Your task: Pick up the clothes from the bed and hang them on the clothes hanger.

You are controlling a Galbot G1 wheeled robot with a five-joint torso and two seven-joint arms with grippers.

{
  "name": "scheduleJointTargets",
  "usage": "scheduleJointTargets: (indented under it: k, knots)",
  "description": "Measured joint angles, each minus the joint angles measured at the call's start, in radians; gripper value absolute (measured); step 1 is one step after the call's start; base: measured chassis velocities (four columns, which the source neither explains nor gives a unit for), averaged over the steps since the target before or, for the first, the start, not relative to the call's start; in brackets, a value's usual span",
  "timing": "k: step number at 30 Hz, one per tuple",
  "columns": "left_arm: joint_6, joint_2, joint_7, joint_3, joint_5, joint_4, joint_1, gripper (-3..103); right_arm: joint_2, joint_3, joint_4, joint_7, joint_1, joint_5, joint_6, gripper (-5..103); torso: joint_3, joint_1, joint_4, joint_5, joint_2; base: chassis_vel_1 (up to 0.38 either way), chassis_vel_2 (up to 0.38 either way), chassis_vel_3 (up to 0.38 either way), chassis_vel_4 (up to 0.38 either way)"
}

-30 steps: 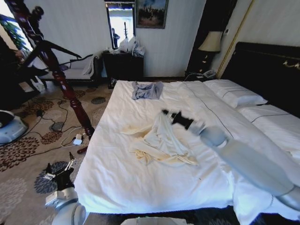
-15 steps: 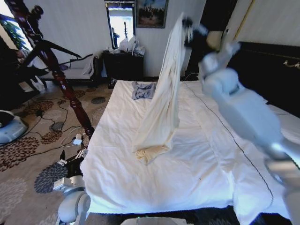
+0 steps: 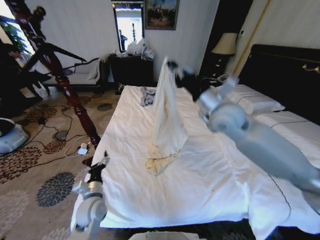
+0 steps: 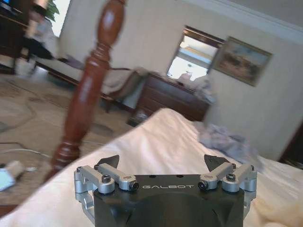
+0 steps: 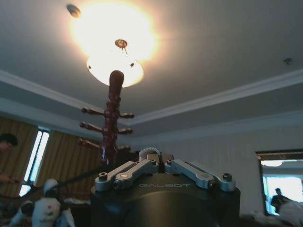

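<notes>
You have the bed point(image 3: 210, 190) spread across most of the head view, white duvet rumpled, white pillows against the dark headboard point(image 3: 285, 75) at the right; its near corner is cut off by the frame edge. In the left wrist view the bed point(image 4: 156, 142) shows as a pale slope beyond the gripper.

The clothes point(image 3: 166, 112) hang in a long cream drape above the middle of the bed, top end raised, bottom hem bunched and touching the duvet. The sleeves cannot be told apart in the folds.

Your right arm point(image 3: 260, 140) reaches in from the lower right, across the bed. Your right gripper point(image 3: 176, 70) is at the garment's top end and blurred in the head view; in the right wrist view the gripper point(image 5: 156, 163) has its fingers drawn together at the centre with a small bit of pale cloth pinched between them, camera pointing up at the ceiling lamp point(image 5: 115, 66).

A carved red-brown wooden post point(image 3: 70, 95) stands on the carpet to the left of the bed.

Your left gripper point(image 3: 98, 167) sits low at the bed's near-left edge, holding nothing; in its wrist view the gripper point(image 4: 163, 163) has its fingertips point(image 4: 110, 161) spread wide.

A small grey-blue garment point(image 3: 146, 96) lies at the far end of the bed, partly hidden behind the hanging cloth.
</notes>
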Motion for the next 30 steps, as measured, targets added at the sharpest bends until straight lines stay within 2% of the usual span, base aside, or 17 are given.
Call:
scheduleJointTargets:
  k: [2, 4, 7, 9, 12, 15, 20, 24, 30]
  knots:
    - [0.011, 0.035, 0.028, 0.031, -0.023, 0.036, -0.05, 100, 0.005, 0.002, -0.017, -0.008, 0.026, 0.02, 0.004, 1, 0.0, 0.0, 0.0008, -0.0008, 0.0, 0.0, 0.0, 0.0, 0.0]
    - [0.014, 0.061, 0.052, 0.058, -0.031, 0.07, -0.102, 100, 0.008, 0.0, -0.032, -0.013, 0.04, 0.025, 0.006, 1, 0.0, 0.0, 0.0002, -0.0002, 0.0, 0.0, 0.0, 0.0, 0.0]
    - [0.015, 0.082, 0.067, 0.099, -0.035, 0.12, -0.169, 100, 0.012, -0.007, -0.041, -0.014, 0.044, 0.025, 0.008, 1, 0.0, 0.0, -0.0008, 0.0002, 0.0, 0.0, 0.0, 0.0, 0.0]
    - [0.017, 0.085, 0.071, 0.147, -0.074, 0.157, -0.236, 100, 0.018, -0.016, -0.046, -0.008, 0.044, 0.017, 0.009, 1, 0.0, 0.0, -0.0002, 0.0001, 0.0, 0.0, 0.0, 0.0, 0.0]
    - [0.024, 0.08, 0.074, 0.18, -0.11, 0.16, -0.255, 100, 0.022, -0.021, -0.05, -0.003, 0.045, 0.011, 0.009, 1, 0.0, 0.0, -0.0001, -0.0001, 0.0, 0.0, 0.0, 0.0, 0.0]
    - [0.044, 0.091, 0.089, 0.258, -0.148, 0.151, -0.254, 100, 0.037, -0.022, -0.077, 0.004, 0.072, 0.015, 0.01, 1, 0.0, 0.0, -0.0007, 0.0003, 0.0, 0.0, 0.0, 0.0, 0.0]
    - [0.06, 0.126, 0.105, 0.335, -0.131, 0.13, -0.234, 100, 0.064, -0.015, -0.108, 0.014, 0.128, 0.04, 0.01, 1, 0.0, 0.0, 0.0002, 0.0, 0.0, 0.0, 0.0, 0.0, 0.0]
    - [0.039, 0.16, 0.127, 0.407, -0.014, 0.126, -0.259, 100, 0.075, -0.016, -0.106, 0.024, 0.189, 0.069, 0.01, 1, 0.0, 0.0, -0.0006, 0.0, 0.0, 0.0, 0.0, 0.0, 0.0]
    - [0.028, 0.167, 0.125, 0.414, -0.06, 0.132, -0.323, 100, 0.076, -0.04, -0.089, 0.031, 0.232, 0.082, 0.008, 1, 0.0, 0.0, -0.0005, 0.0, 0.0, 0.0, 0.0, 0.0, 0.0]
